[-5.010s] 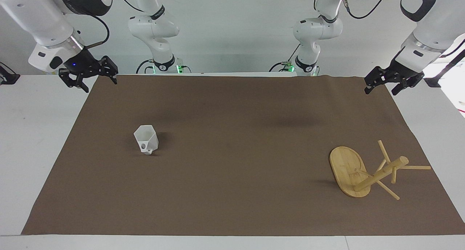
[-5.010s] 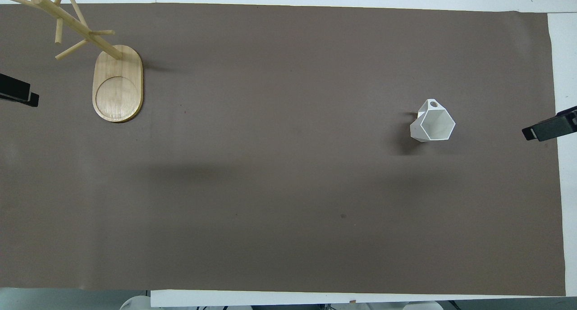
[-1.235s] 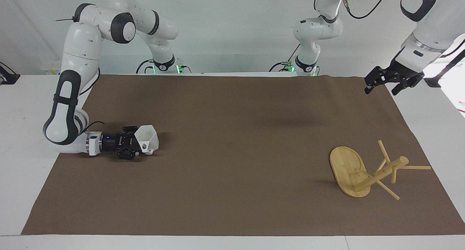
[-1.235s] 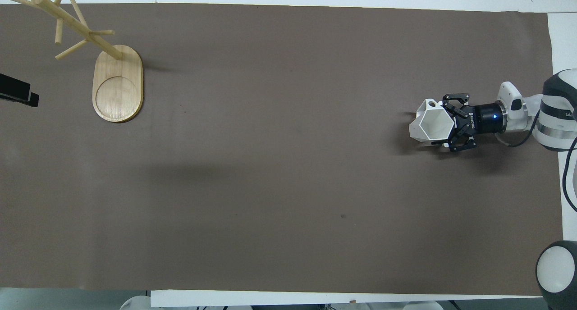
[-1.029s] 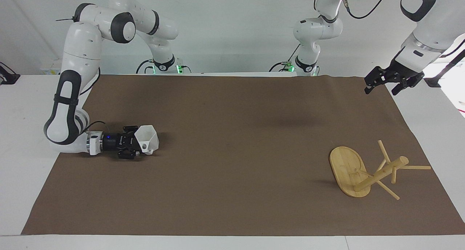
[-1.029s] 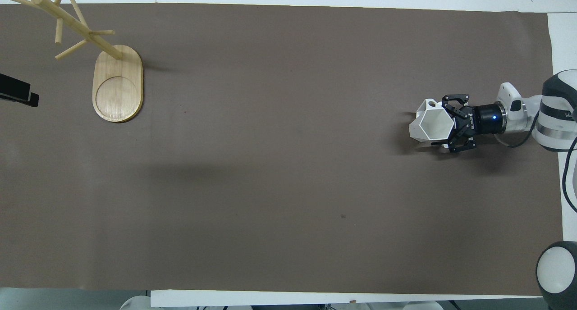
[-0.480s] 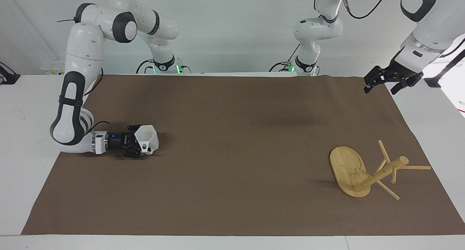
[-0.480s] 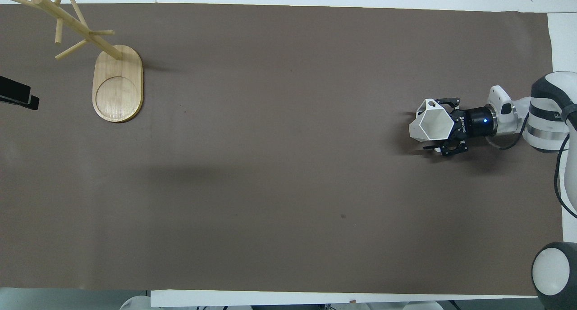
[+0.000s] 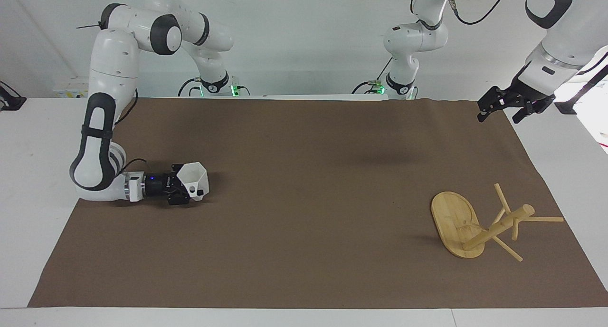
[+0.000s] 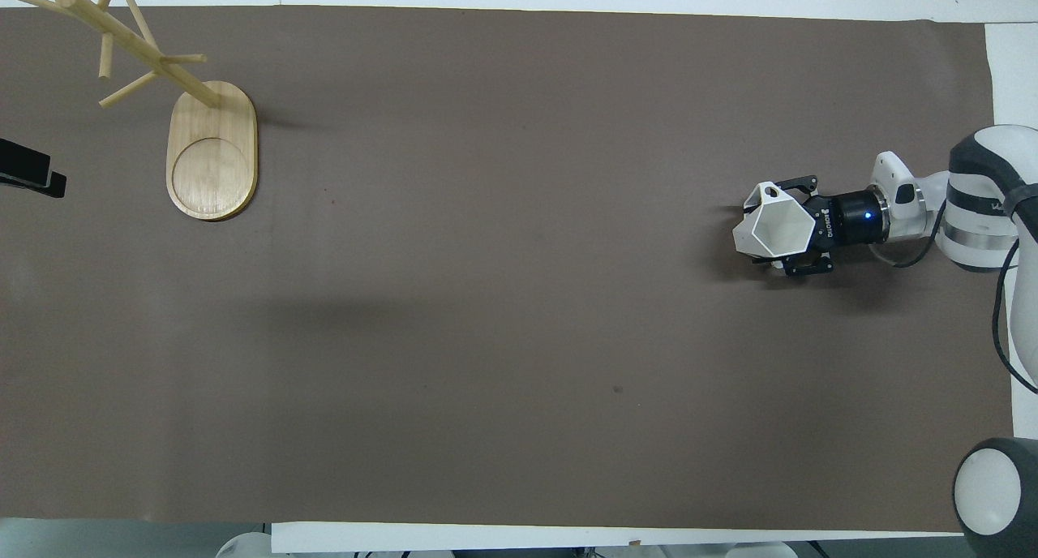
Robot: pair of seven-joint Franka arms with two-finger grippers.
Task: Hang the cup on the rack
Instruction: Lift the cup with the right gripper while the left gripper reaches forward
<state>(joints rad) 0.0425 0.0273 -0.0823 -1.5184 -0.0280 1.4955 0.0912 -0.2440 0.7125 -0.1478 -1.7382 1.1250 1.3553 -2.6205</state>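
Overhead view shows the right gripper [image 10: 785, 230] lying low on the brown mat [image 10: 503, 298], its fingers pressed together against the sides of the cup [image 10: 773, 229]. The cup stands upright on the mat at the right arm's end of the table, well apart from the rack [image 10: 207, 148], and its handle with the round hole faces away from the robots. From the facing view, the cup [image 9: 193, 181] appears to touch the mat, so the step in hand is most likely the grasp, just completed, before lifting. The rack [image 9: 463, 229] stands at the left arm's end, with its pegs free. The left gripper [image 9: 512, 104] waits with fingers apart, raised over the mat's edge near the rack. The next move probably calls for lifting the cup and carrying it toward the rack, keeping the handle hole turned so that a peg can enter it.
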